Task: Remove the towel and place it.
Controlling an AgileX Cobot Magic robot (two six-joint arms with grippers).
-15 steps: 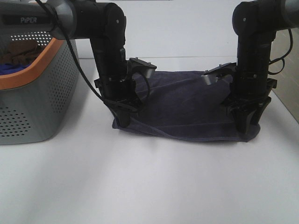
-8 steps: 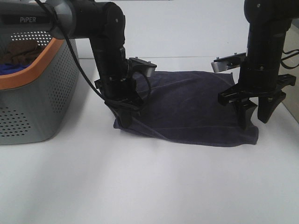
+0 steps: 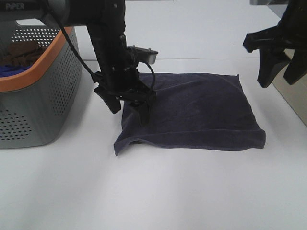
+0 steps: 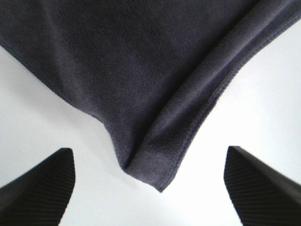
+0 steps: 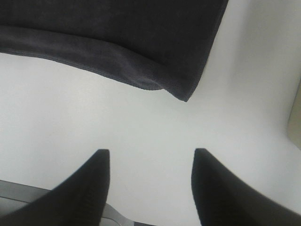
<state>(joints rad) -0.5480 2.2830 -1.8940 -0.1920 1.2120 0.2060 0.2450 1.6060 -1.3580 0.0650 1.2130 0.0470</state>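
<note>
The dark charcoal-grey towel (image 3: 192, 112) lies folded flat on the white table, its front left corner slightly curled up. My left gripper (image 3: 129, 109) is open and empty, hovering just above that corner. The left wrist view shows the towel's corner (image 4: 150, 94) between the open fingertips (image 4: 37, 183), free of them. My right gripper (image 3: 280, 79) is open and empty, raised well above the table to the right of the towel. The right wrist view shows the towel's front right corner (image 5: 141, 47) far below the open fingertips (image 5: 82, 188).
A grey perforated basket with an orange rim (image 3: 33, 81) stands at the left, holding brown and blue cloths (image 3: 19, 55). The white table (image 3: 168, 191) stretches in front of the towel. A beige surface (image 3: 300, 100) borders the table's right edge.
Both grippers have let go of the towel's front corners and opened. The right one rose high and moved right. The left one lifted slightly. The towel now lies flat.
</note>
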